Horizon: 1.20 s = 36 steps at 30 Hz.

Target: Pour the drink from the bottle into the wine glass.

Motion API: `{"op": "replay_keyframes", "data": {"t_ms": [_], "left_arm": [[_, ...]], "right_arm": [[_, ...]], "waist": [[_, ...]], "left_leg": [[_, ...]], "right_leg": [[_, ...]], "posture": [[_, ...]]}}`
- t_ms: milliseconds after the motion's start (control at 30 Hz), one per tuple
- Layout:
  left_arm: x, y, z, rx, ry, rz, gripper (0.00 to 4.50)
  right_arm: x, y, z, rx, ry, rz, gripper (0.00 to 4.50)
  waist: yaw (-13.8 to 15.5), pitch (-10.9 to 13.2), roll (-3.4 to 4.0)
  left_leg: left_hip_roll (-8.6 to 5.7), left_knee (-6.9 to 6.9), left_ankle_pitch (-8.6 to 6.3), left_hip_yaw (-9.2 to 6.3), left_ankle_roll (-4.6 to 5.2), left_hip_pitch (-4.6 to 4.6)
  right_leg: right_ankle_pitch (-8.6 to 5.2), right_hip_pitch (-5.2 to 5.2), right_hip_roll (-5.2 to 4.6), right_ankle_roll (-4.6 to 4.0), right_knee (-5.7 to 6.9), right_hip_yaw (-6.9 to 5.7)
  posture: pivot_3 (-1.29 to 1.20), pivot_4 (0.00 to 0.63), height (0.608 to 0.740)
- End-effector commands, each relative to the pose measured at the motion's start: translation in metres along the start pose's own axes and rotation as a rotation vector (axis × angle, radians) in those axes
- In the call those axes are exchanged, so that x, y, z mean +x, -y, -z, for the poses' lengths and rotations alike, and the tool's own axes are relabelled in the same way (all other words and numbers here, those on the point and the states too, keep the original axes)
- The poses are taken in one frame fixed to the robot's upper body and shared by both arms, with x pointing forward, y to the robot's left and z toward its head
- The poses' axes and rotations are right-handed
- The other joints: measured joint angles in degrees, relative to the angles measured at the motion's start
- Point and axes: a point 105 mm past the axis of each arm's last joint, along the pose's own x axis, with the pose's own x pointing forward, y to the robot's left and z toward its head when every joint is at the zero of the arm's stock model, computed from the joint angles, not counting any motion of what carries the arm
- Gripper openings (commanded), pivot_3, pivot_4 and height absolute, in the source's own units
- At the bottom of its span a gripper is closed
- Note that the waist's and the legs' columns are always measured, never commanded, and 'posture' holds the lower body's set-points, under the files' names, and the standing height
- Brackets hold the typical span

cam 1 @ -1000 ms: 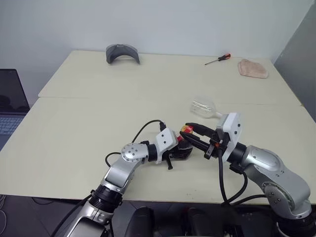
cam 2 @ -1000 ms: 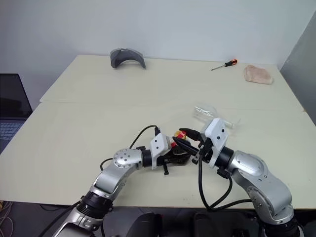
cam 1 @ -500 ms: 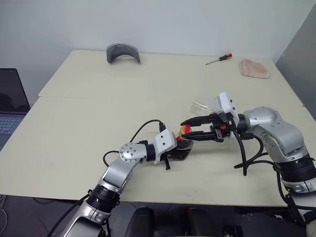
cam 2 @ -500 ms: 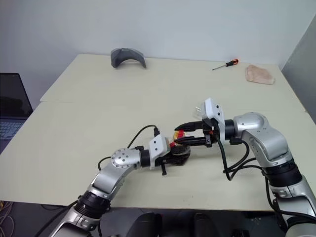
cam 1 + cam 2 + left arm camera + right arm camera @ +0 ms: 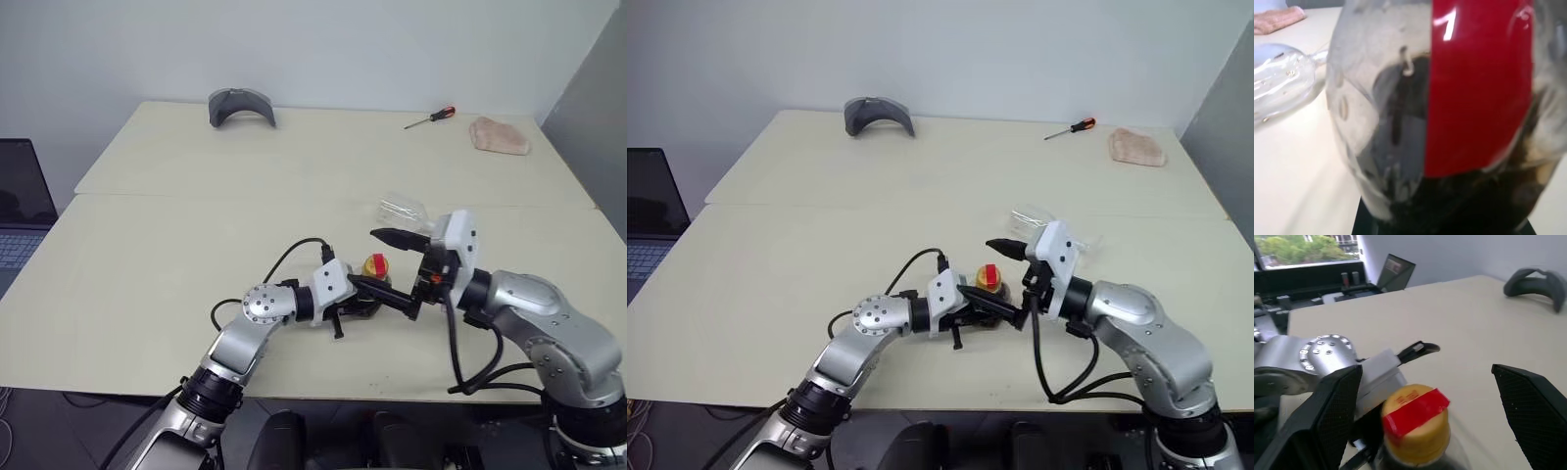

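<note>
Two grippers flanked the bottle (image 5: 370,286): left gripper (image 5: 355,297) clenched its body, right gripper (image 5: 385,262) spread wide around its cap, wine glass (image 5: 404,211) lying just beyond.

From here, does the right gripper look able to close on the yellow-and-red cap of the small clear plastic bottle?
Probably yes. The right gripper is wide open, a finger on either side of the yellow-and-red cap, nothing between. The left gripper, shut on the small clear plastic bottle, grips lower down.

Silver arms, white wrist blocks, black cables; each gripper (image 5: 384,262) has 2 black fingers.
</note>
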Motion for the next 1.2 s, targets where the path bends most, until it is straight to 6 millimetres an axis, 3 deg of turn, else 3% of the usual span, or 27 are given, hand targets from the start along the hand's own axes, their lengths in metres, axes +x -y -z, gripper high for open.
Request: {"op": "replay_keyframes", "data": {"t_ms": [33, 133, 367, 567, 667, 800, 1000, 1200], "left_arm": [[0.003, -0.002, -0.015, 0.055, 0.048, 0.010, 0.72], [0.004, -0.002, -0.015, 0.056, 0.049, 0.011, 0.72], [0.005, -0.002, -0.013, 0.050, 0.050, 0.004, 0.72], [0.004, -0.002, -0.012, 0.046, 0.047, -0.001, 0.72], [0.003, -0.002, -0.012, 0.046, 0.046, -0.002, 0.71], [0.003, -0.002, -0.012, 0.048, 0.046, -0.002, 0.70], [0.004, -0.002, -0.012, 0.050, 0.045, -0.003, 0.70], [0.004, -0.001, -0.012, 0.048, 0.045, -0.005, 0.70]], "right_arm": [[0.000, 0.016, -0.008, -0.059, 0.040, 0.088, 4.50], [-0.006, 0.023, -0.007, -0.052, 0.042, 0.110, 4.50], [-0.042, 0.040, 0.006, -0.015, -0.033, 0.164, 4.50], [-0.061, 0.022, 0.003, 0.061, -0.091, 0.051, 4.50], [-0.059, -0.002, -0.001, 0.069, -0.130, -0.088, 4.50], [-0.043, -0.011, -0.010, 0.045, -0.091, -0.114, 4.50], [-0.018, 0.000, -0.012, -0.003, -0.030, -0.043, 4.50], [-0.026, 0.019, -0.002, -0.008, -0.046, 0.034, 4.50]], "waist": [[0.09, 0.00, 0.00], [0.13, 0.00, 0.00], [0.20, 0.00, 0.00], [0.20, -0.01, 0.01], [0.11, 0.00, 0.01], [0.07, 0.00, 0.01], [0.16, 0.00, 0.00], [0.26, 0.00, 0.00]], "left_leg": [[-0.02, -0.01, 0.00, 0.01, 0.00, 0.00], [-0.03, -0.02, -0.01, 0.01, 0.00, -0.03], [-0.02, -0.03, -0.01, -0.02, 0.01, -0.03], [-0.02, -0.01, -0.01, -0.02, 0.01, 0.00], [0.01, -0.06, -0.01, -0.02, 0.01, 0.03], [0.06, -0.06, -0.01, -0.05, 0.02, 0.04], [0.01, -0.02, -0.01, -0.04, 0.01, 0.01], [-0.05, -0.02, -0.01, -0.02, 0.01, -0.04]], "right_leg": [[0.02, 0.00, -0.01, -0.03, 0.00, 0.01], [0.03, 0.00, -0.01, -0.06, -0.02, 0.01], [0.04, 0.01, -0.01, -0.07, -0.02, -0.02], [0.04, 0.06, -0.01, -0.06, -0.02, -0.01], [0.03, 0.04, 0.03, -0.06, -0.03, 0.00], [-0.02, 0.03, 0.11, 0.02, -0.01, 0.00], [-0.12, 0.04, 0.06, 0.20, -0.02, 0.01], [0.03, 0.03, -0.01, -0.05, -0.05, 0.00]], "posture": [[0.00, 0.150, 0.740], [0.00, 0.150, 0.740], [0.00, 0.150, 0.740], [0.00, 0.150, 0.740], [0.00, 0.150, 0.740], [0.00, 0.150, 0.740], [0.00, 0.150, 0.740], [0.00, 0.150, 0.740]]}}
